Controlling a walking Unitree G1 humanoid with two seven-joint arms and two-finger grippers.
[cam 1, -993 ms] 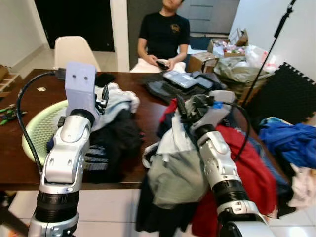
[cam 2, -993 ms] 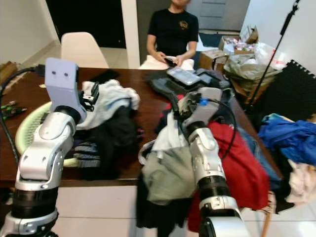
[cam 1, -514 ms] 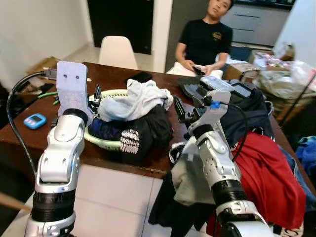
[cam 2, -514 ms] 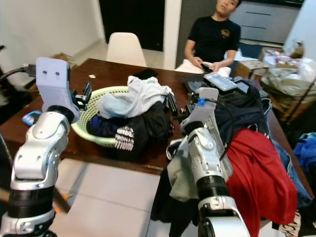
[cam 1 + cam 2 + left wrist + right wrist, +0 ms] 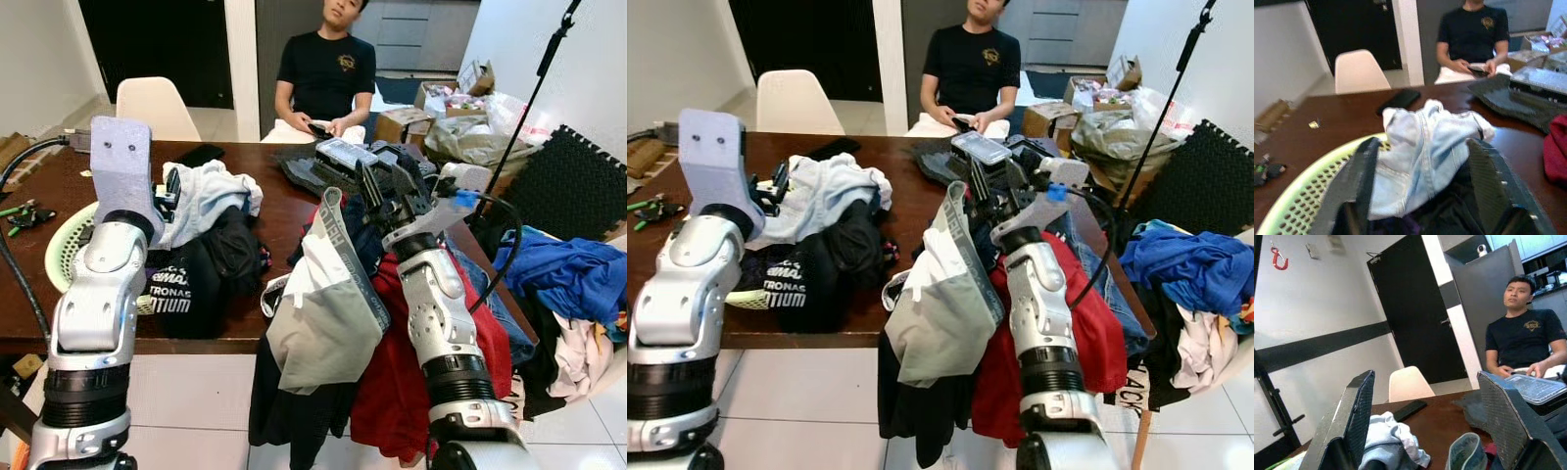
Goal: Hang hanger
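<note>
My right gripper [image 5: 389, 186] is raised over the near right part of the brown table [image 5: 284, 211], its fingers open, with a grey waistband between them in the right wrist view [image 5: 1425, 382]. A grey and white garment [image 5: 323, 304] with a striped waistband [image 5: 1465, 455] hangs just below that gripper and down past the table edge; what holds it is hidden. My left gripper [image 5: 172, 186] is held over a pale green basket [image 5: 67, 240], open [image 5: 1420, 147], with a light blue denim garment [image 5: 1425, 142] lying beyond its fingers on top of dark clothes [image 5: 211, 269].
A person in a black T-shirt [image 5: 328, 69] sits at the table's far side, beside a white chair [image 5: 152, 103]. Red cloth [image 5: 392, 392] hangs off the table's right end. Blue clothes [image 5: 568, 279], bags and a black stand [image 5: 534, 98] crowd the floor on the right.
The camera has swung back to the right. My right gripper now stands higher, and the grey garment's waistband has risen with it. The left arm keeps its pose by the basket.
</note>
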